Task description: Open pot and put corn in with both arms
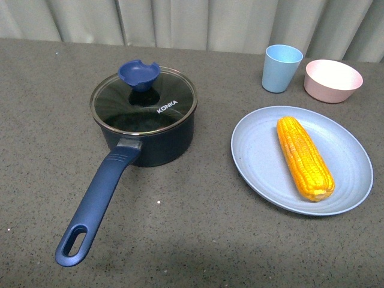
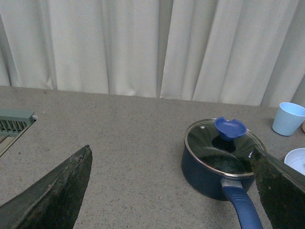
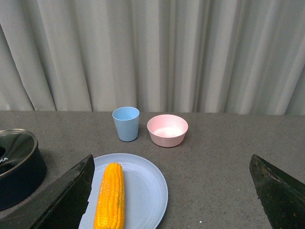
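The front view shows none of the robot. In the left wrist view, two black, wedge-shaped fingers (image 2: 57,195) of the left gripper (image 2: 171,149) fill the lower left and lower right corners, their matte surface rough and faintly speckled. The right gripper (image 3: 171,157) shows the same dark, tapered, coarse-grained wedges in the lower corners of the right wrist view.
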You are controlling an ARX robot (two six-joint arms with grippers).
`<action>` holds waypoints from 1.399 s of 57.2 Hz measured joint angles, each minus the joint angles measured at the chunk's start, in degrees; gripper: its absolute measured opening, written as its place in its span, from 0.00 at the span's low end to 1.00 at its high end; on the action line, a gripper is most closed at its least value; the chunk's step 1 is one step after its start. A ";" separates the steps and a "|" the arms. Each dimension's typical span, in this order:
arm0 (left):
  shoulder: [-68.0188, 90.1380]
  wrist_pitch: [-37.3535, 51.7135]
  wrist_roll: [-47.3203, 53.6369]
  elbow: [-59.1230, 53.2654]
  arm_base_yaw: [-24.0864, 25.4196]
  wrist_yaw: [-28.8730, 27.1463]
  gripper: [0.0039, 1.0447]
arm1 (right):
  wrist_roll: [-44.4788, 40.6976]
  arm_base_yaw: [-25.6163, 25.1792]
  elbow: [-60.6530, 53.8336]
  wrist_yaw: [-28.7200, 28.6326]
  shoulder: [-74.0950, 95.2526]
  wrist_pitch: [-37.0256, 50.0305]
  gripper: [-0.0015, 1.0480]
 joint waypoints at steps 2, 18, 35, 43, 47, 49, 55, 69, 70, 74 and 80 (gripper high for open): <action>0.00 0.00 0.00 0.00 0.00 0.00 0.94 | 0.00 0.00 0.00 0.00 0.00 0.00 0.91; 0.00 0.00 0.00 0.00 0.00 0.00 0.94 | 0.02 0.00 0.00 0.00 0.00 0.00 0.91; 0.00 0.00 0.00 0.00 0.00 0.00 0.94 | 0.00 0.00 0.00 0.00 0.00 0.00 0.91; 0.00 0.00 0.00 0.00 0.00 0.00 0.94 | 0.00 0.00 0.00 0.00 0.00 0.00 0.91; 0.00 0.00 0.00 0.00 0.00 0.00 0.94 | 0.00 0.00 0.00 0.00 0.00 0.00 0.91; 0.00 0.00 0.00 0.00 0.00 0.02 0.94 | 0.00 0.00 0.00 0.00 0.00 0.00 0.91; 0.00 0.00 0.00 0.00 0.00 0.00 0.94 | 0.00 0.00 0.00 0.00 0.00 0.00 0.91; 0.00 0.00 0.00 0.00 0.00 0.00 0.94 | 0.00 0.00 0.00 0.00 0.00 0.00 0.91; 0.00 0.00 0.00 0.00 0.00 0.00 0.94 | 0.00 0.00 0.00 0.00 0.00 0.00 0.91; 0.00 0.00 0.00 0.00 0.00 0.00 0.94 | 0.00 0.00 0.00 0.00 0.00 0.00 0.91; 0.00 0.00 0.00 0.00 0.00 0.00 0.94 | 0.00 0.00 0.00 0.00 0.00 0.00 0.91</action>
